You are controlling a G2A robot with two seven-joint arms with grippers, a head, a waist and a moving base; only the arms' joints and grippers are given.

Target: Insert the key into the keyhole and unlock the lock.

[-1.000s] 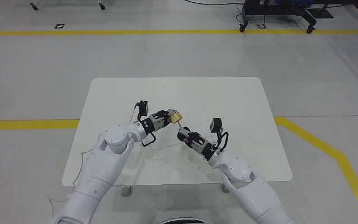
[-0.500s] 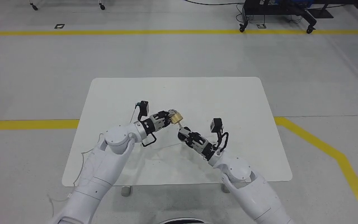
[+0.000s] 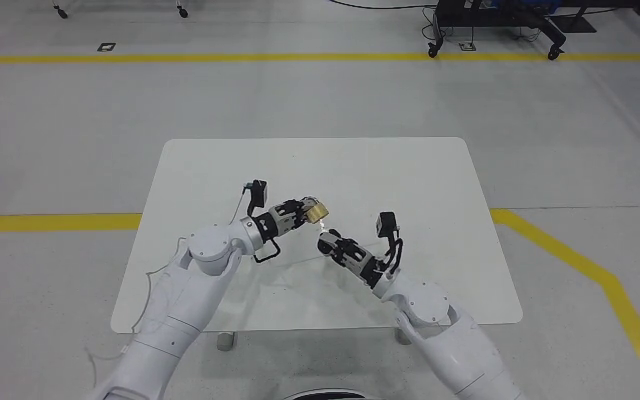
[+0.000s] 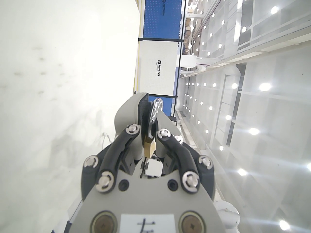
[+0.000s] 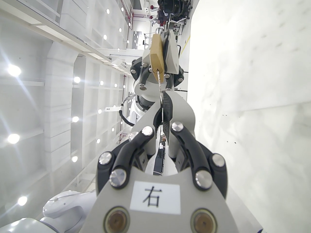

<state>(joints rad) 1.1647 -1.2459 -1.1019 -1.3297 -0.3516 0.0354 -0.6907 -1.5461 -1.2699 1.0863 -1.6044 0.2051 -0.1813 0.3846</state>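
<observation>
A small brass padlock [image 3: 316,210] hangs in the air above the middle of the white table [image 3: 430,190]. My left gripper [image 3: 305,210] is shut on the padlock [image 4: 149,146], whose silver shackle [image 4: 155,109] sticks out past the fingertips. My right gripper [image 3: 328,240] sits just beside and below the lock, shut on a thin silver key [image 5: 159,87]. In the right wrist view the key's tip meets the keyhole in the end of the padlock [image 5: 156,52]. How deep it sits I cannot tell.
The table's right edge [image 3: 500,250] and front edge [image 3: 300,325] lie near the arms. Beyond the table is grey floor with yellow lines [image 3: 300,57]. A dark cart base [image 3: 500,20] stands far back on the right.
The right gripper has stayed almost still with the key. The left gripper and padlock have shifted only a touch.
</observation>
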